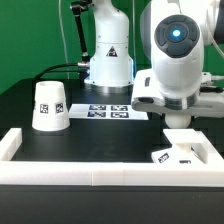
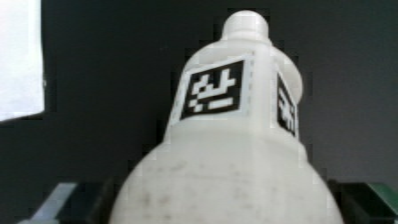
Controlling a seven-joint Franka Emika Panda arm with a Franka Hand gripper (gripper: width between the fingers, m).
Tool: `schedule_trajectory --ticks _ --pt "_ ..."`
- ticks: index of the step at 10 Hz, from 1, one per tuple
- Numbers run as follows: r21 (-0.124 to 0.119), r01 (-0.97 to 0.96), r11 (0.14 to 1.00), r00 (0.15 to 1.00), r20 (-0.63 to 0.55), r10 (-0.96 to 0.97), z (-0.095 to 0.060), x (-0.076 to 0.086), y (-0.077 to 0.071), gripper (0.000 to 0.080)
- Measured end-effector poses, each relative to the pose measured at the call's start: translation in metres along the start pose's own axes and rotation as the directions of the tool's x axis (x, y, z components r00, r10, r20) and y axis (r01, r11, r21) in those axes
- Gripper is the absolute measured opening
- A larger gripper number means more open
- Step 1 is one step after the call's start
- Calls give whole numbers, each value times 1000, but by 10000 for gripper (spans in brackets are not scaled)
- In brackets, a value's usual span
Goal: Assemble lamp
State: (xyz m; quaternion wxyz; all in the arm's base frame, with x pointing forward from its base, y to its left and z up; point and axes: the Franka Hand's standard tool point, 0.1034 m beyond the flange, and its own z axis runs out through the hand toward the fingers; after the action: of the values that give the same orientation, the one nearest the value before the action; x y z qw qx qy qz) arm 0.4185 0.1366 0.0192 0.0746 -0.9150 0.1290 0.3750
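Observation:
In the wrist view the white bulb [image 2: 222, 140] fills the picture. Its round ball sits between my fingers [image 2: 54, 203], and its tagged stem points away from the camera over the black table. My gripper [image 2: 214, 206] is shut on the ball. In the exterior view my gripper [image 1: 180, 122] hangs just behind the flat square base [image 1: 183, 153] at the view's right front, and the hand mostly hides the bulb. The cone shade [image 1: 50, 106] stands upright on the table at the view's left, apart from the gripper.
The marker board [image 1: 110, 112] lies at the middle back, in front of the arm's pedestal. White border rails run along the front [image 1: 100, 172], the left [image 1: 12, 146] and the right [image 1: 214, 160]. A white patch [image 2: 18, 60] shows at the wrist view's edge.

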Motion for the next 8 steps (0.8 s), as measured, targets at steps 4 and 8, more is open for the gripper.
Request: schedule_trajectory --ticks 4,8 --pt "33 44 998 999 -5 -44 -50 -10 15 576" --pt "59 36 998 996 -78 -31 -110 -25 15 576"
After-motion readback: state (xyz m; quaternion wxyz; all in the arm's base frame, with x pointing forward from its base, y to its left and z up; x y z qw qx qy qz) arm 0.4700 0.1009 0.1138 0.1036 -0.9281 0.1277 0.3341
